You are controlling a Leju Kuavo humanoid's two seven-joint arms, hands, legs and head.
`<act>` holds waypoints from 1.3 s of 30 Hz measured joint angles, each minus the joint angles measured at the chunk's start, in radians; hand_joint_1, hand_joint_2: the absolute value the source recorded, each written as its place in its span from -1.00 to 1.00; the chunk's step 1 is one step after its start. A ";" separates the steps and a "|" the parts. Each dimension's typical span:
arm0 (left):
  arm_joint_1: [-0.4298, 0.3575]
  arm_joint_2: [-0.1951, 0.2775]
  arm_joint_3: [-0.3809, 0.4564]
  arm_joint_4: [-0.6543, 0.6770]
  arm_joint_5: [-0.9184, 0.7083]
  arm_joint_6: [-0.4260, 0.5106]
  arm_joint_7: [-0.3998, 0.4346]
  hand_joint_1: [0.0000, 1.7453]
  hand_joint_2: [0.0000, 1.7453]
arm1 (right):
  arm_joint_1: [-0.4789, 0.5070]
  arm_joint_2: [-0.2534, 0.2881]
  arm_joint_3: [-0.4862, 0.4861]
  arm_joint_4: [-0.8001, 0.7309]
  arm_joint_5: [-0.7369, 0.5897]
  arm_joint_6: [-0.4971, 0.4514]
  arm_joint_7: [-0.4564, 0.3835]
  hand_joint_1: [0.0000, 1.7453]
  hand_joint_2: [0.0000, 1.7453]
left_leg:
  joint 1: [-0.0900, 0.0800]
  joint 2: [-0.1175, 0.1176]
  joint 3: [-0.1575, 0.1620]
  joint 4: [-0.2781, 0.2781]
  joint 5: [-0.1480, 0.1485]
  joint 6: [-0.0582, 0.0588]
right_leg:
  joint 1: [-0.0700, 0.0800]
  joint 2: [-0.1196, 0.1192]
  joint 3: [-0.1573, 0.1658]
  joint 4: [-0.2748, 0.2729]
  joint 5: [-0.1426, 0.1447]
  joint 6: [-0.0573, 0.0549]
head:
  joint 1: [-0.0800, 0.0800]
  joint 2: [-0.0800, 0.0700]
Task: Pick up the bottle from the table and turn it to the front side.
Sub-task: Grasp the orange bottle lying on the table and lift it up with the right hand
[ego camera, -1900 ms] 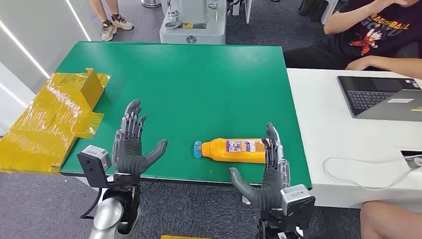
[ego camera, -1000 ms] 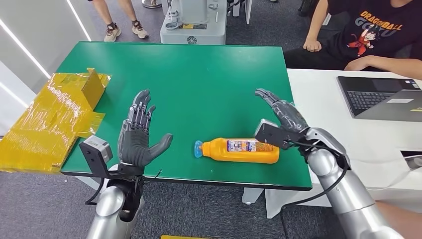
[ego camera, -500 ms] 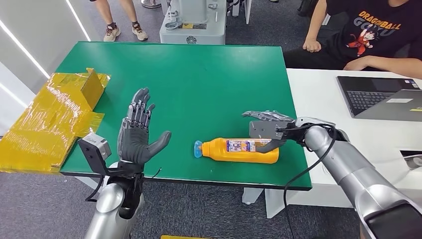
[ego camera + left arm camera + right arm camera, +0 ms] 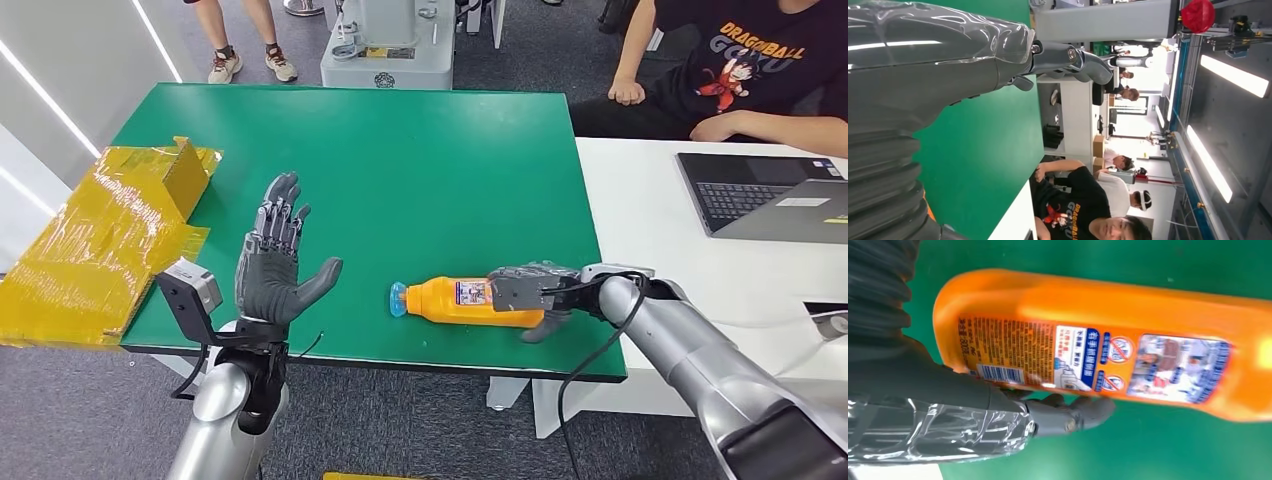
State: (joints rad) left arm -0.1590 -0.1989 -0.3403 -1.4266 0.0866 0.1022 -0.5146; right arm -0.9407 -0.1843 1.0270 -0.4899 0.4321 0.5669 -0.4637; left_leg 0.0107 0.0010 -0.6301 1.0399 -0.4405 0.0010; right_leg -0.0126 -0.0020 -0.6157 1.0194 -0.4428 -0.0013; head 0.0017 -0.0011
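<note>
— Where is the orange plastic bottle with the blue cap [image 4: 470,301]?

— Lying on its side on the green tabletop [image 4: 400,170], close to the near edge, cap pointing toward the robot's left. The printed label with barcode and small pictures faces up in the right wrist view [image 4: 1098,355].

— And the right hand [image 4: 535,292]?

— It comes in from the right side and sits at the bottle's base end. Its fingers lie along the far side of the bottle, and the thick grey thumb [image 4: 1068,417] is at the bottle's near side, by the base. Whether it is truly gripping I cannot tell; the bottle rests on the table.

— The left hand [image 4: 275,265]?

— Raised above the near left part of the table, palm upright, fingers spread wide, holding nothing. It is well apart from the bottle.

— Anything else around?

— A flattened cardboard box wrapped in yellow tape [image 4: 105,235] hangs over the table's left edge. A white desk [image 4: 660,230] stands beside the table on the right, with an open grey laptop [image 4: 770,195] on it. A person in a black printed T-shirt [image 4: 750,60] sits behind that desk, one hand resting on a knee.
</note>
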 joint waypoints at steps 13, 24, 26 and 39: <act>0.002 0.010 0.000 0.016 -0.004 0.007 -0.005 -1.00 1.00 | 0.000 0.000 0.089 0.061 0.021 -0.074 0.021 -1.00 1.00 | 0.000 0.000 0.000 0.000 0.000 0.000 | 0.000 0.000 0.000 0.000 0.000 0.000 | 0.000 0.000; 0.001 0.010 0.000 0.029 -0.009 0.012 -0.007 -1.00 1.00 | 0.022 0.002 0.159 0.074 0.097 -0.244 0.019 -1.00 1.00 | 0.000 0.000 0.000 0.000 0.000 0.000 | 0.000 0.000 0.000 0.000 0.000 0.000 | 0.000 0.000; 0.000 0.010 0.000 0.034 -0.009 0.012 -0.007 -1.00 1.00 | 0.023 0.003 0.165 0.075 0.099 -0.255 0.017 -0.93 1.00 | 0.000 0.001 0.000 0.000 0.000 0.000 | 0.000 0.000 0.000 0.000 0.000 0.000 | 0.000 0.000; 0.001 0.010 0.000 0.041 -0.009 0.015 -0.007 -1.00 1.00 | 0.025 0.006 0.178 0.078 0.104 -0.300 -0.018 0.94 1.00 | 0.000 0.002 0.002 0.000 0.000 0.000 | 0.000 0.001 0.002 0.000 0.001 0.000 | 0.000 0.000</act>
State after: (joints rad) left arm -0.1575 -0.1888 -0.3399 -1.3859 0.0777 0.1169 -0.5219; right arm -0.9158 -0.1786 1.2051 -0.4124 0.5361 0.2670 -0.4820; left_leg 0.0108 0.0028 -0.6280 1.0399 -0.4400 0.0011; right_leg -0.0125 -0.0008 -0.6142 1.0195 -0.4420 -0.0015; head 0.0017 -0.0011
